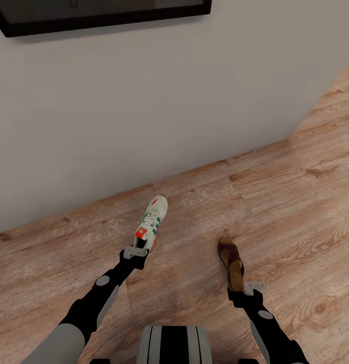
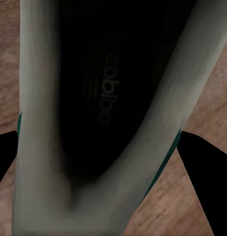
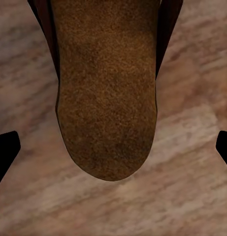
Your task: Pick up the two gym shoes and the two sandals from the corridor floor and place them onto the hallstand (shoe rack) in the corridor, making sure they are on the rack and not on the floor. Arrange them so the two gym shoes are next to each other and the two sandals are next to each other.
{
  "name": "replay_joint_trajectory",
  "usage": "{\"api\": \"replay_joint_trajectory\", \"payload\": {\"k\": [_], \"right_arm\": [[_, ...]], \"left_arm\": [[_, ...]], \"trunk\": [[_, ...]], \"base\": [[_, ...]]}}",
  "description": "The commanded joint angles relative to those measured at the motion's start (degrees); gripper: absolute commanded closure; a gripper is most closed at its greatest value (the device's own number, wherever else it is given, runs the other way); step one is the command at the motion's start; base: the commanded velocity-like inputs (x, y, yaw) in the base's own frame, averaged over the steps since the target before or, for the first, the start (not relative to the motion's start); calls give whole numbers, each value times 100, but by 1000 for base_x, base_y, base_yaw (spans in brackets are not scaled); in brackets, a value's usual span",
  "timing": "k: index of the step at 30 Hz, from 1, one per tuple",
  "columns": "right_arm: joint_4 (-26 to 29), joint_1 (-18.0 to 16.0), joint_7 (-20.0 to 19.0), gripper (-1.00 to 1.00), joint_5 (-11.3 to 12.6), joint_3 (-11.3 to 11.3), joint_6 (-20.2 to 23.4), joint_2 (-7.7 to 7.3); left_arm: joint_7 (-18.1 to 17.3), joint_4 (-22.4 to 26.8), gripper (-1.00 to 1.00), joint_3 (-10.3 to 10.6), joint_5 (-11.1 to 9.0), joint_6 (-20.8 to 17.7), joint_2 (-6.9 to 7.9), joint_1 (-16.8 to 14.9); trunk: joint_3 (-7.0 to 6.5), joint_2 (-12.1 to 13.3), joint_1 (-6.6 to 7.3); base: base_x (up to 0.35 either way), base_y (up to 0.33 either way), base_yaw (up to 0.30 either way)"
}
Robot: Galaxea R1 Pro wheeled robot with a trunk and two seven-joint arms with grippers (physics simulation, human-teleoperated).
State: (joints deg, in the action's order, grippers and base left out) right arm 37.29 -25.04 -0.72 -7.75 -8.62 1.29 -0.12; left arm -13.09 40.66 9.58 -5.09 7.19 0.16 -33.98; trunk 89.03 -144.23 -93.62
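Arms both reach forward and down: left gripper (image 1: 135,251) clamps sneaker (image 1: 152,221) heel; right gripper (image 1: 243,289) open around sandal (image 1: 232,263) heel, above floor (image 1: 295,202).

Gym shoe (image 2: 108,98) toe in full view

Pale wall (image 1: 144,101); dark-framed panel (image 1: 103,15), perhaps a mirror.

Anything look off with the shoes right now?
Nothing damaged. The sneaker at the left gripper and the sandal at the right gripper both point toward the wall. No rack in sight.
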Motion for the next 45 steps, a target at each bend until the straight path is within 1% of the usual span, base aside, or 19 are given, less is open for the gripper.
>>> {"api": "replay_joint_trajectory", "payload": {"k": [1, 20, 25, 33, 45], "right_arm": [[6, -1, -8, -100, -60, -17, 14, 3], [-3, -1, -8, -100, -60, -17, 11, 3], [-3, -1, -8, -100, -60, -17, 11, 3], [-3, -1, -8, -100, -60, -17, 11, 3], [6, -1, -8, -100, -60, -17, 11, 3]], "left_arm": [[-18, -6, 100, 9, -53, 10, 2, -3], [-10, 2, 100, 8, -53, 10, -2, -3], [-10, 3, 100, 1, -53, 15, 1, -3], [-10, 3, 100, 0, -53, 20, 10, -3], [-10, 3, 100, -8, -53, 27, 25, -3]], "trunk": [[3, -1, 1], [3, -1, 1], [126, -8, -12], [364, -18, -33], [376, -18, -33]], "base": [[3, 0, 0], [46, 0, 0], [0, 0, 0], [0, 0, 0], [2, 0, 0]]}}
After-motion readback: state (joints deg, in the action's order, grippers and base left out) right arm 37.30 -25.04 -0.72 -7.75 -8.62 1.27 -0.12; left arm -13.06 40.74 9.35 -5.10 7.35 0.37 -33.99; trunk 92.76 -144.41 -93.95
